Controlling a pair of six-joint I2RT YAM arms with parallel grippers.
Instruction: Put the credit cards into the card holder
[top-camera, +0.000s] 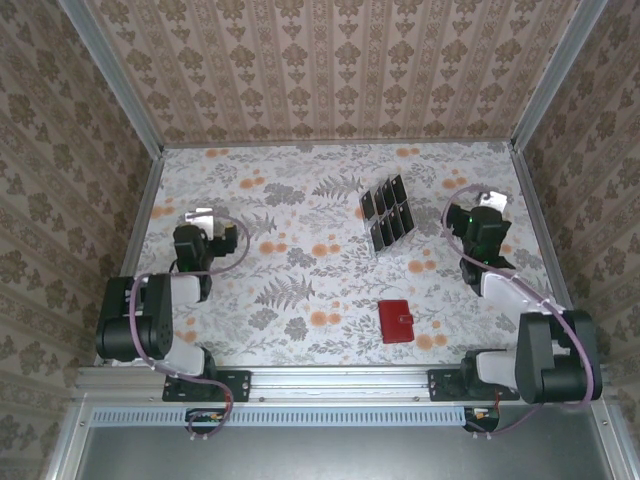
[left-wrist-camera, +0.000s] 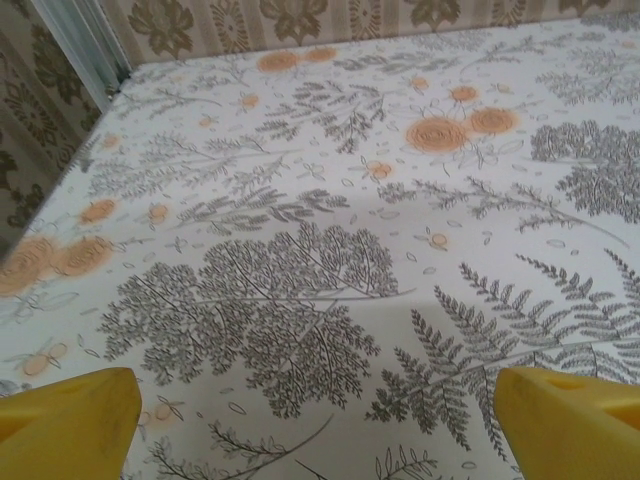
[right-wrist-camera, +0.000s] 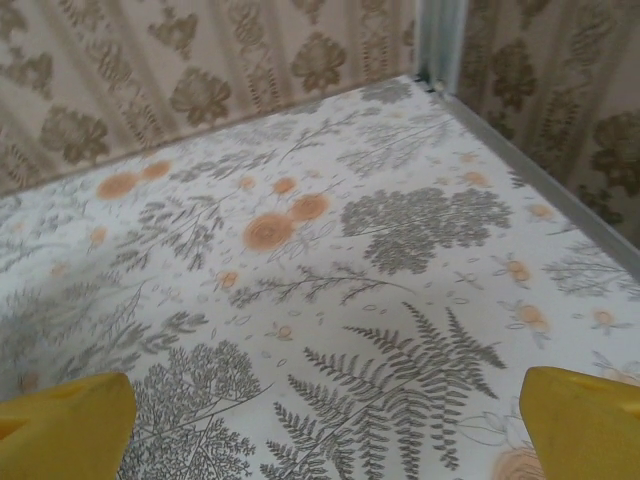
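both hands of the two-arm robot hover wide open and empty over the floral-patterned worktop (top-camera: 300, 190). the left hand (top-camera: 200, 216) sits near the left edge, its yellow fingertips (left-wrist-camera: 70, 425) spread far apart above bare pattern. the right hand (top-camera: 489, 200) hangs near the right edge, its yellow fingertips (right-wrist-camera: 585, 425) likewise parted. the small, thin, dark grey-black rectangular credit cards (top-camera: 385, 213) are grouped in two close rows toward the back, right of centre. the small red square card holder (top-camera: 395, 320) lies closed nearer the front, well apart from both hands.
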